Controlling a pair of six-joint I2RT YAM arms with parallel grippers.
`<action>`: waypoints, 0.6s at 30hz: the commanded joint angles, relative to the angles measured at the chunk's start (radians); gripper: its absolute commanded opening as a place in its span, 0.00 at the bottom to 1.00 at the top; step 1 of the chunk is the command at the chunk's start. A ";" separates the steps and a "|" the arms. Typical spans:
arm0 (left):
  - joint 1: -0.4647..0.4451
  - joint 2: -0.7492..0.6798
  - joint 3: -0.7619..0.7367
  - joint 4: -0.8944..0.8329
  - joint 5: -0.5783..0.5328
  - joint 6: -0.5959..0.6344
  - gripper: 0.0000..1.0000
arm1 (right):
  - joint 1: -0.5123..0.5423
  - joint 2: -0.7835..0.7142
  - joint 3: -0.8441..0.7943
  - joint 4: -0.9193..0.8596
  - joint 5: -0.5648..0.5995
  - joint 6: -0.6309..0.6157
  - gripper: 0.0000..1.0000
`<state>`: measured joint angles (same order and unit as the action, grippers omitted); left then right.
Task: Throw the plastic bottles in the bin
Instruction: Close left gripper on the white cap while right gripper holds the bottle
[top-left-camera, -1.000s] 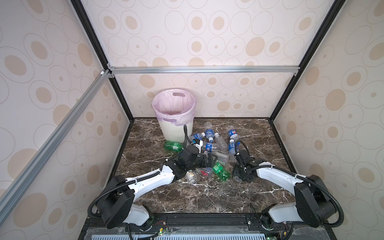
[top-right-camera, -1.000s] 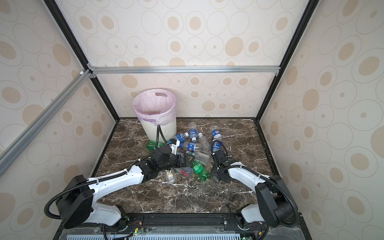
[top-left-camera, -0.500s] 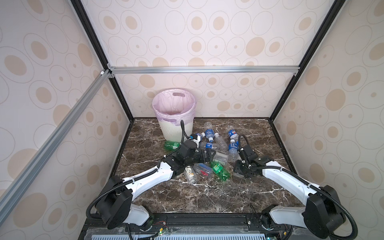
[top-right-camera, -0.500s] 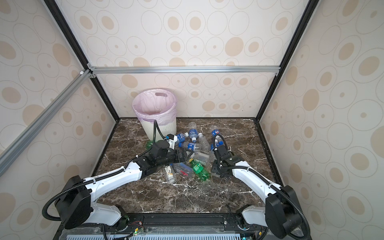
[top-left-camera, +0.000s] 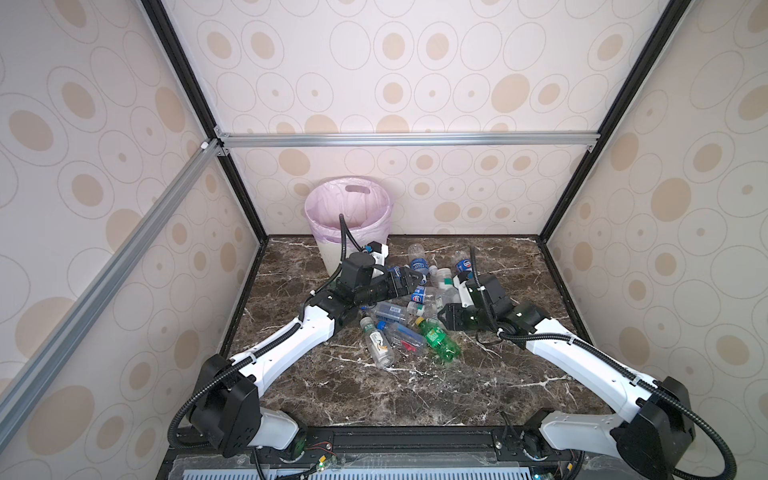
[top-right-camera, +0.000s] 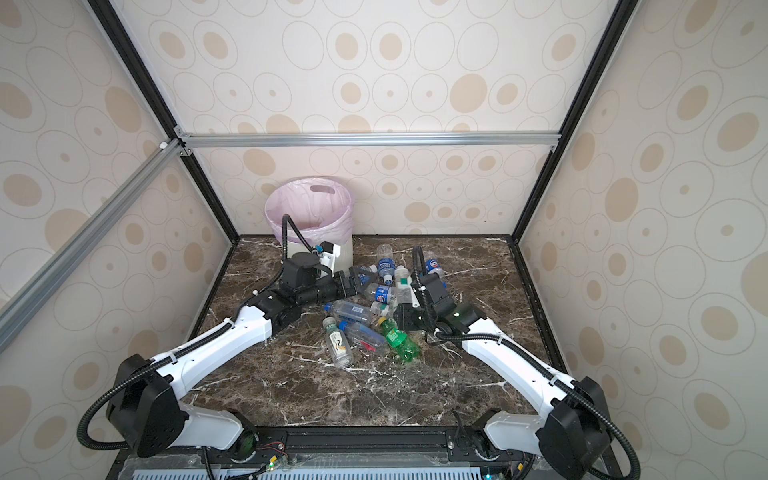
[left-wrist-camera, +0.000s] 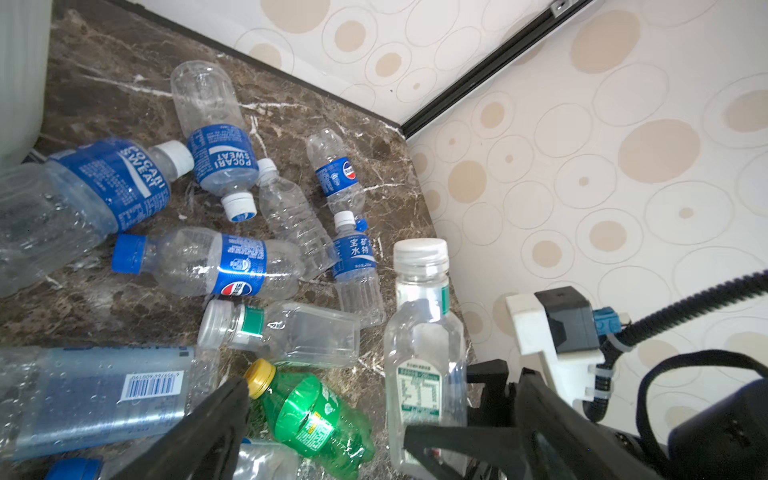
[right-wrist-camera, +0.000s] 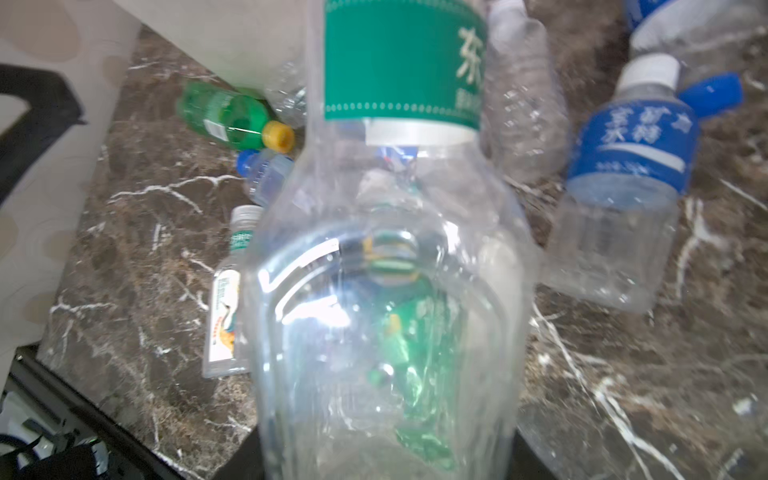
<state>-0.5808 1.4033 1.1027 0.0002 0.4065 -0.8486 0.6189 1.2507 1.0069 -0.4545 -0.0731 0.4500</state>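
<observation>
Marble tabletop (top-left-camera: 415, 395), plastic bottles (top-left-camera: 399, 320) heaped mid-surface, bin (top-left-camera: 316, 224) at the back corner. The right gripper (top-left-camera: 446, 316) pinches a clear green-labelled bottle (left-wrist-camera: 424, 332) upright, probably to clear that tall rim, while the left gripper (top-left-camera: 409, 279) hovers spread wide over the heap, empty.

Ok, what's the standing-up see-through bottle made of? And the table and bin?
The clear bottle looks like thin glossy plastic: see-through, with shiny highlights. The table looks like polished marble or an imitation: dark brown with white veins. The bin is probably moulded white plastic, lined with a thin pale pink bag.
</observation>
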 joint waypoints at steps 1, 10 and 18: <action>0.018 0.015 0.050 -0.006 0.096 -0.003 0.99 | 0.030 0.025 0.049 0.084 -0.053 -0.093 0.56; 0.068 0.047 0.060 0.066 0.130 -0.083 0.90 | 0.073 0.040 0.055 0.199 -0.122 -0.114 0.56; 0.074 0.092 0.093 0.132 0.133 -0.119 0.83 | 0.108 0.044 0.045 0.246 -0.132 -0.117 0.55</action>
<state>-0.5144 1.4879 1.1458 0.0780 0.5297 -0.9352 0.7124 1.2903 1.0451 -0.2543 -0.1871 0.3534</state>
